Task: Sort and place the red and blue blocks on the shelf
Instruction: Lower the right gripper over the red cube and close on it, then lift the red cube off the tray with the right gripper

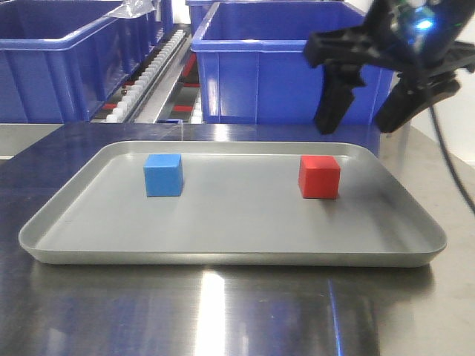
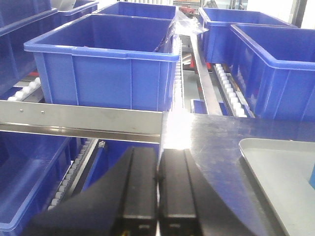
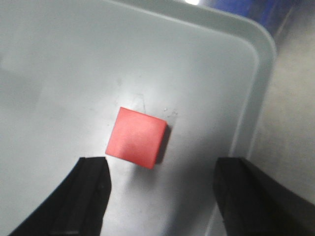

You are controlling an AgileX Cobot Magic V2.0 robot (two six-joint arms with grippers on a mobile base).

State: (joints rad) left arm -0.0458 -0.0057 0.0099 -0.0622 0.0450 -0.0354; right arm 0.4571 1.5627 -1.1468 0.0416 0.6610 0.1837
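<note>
The right gripper (image 1: 360,122), jaws wide apart, hangs above the red block (image 1: 320,176) near the tray's (image 1: 223,259) far right corner. The blue block (image 1: 163,175) sits toward the far left, and the left gripper (image 2: 158,183) is nearly shut. The red block lies skewed to the jaws, so closing may catch a corner and spin or skid it toward the rim.
</note>
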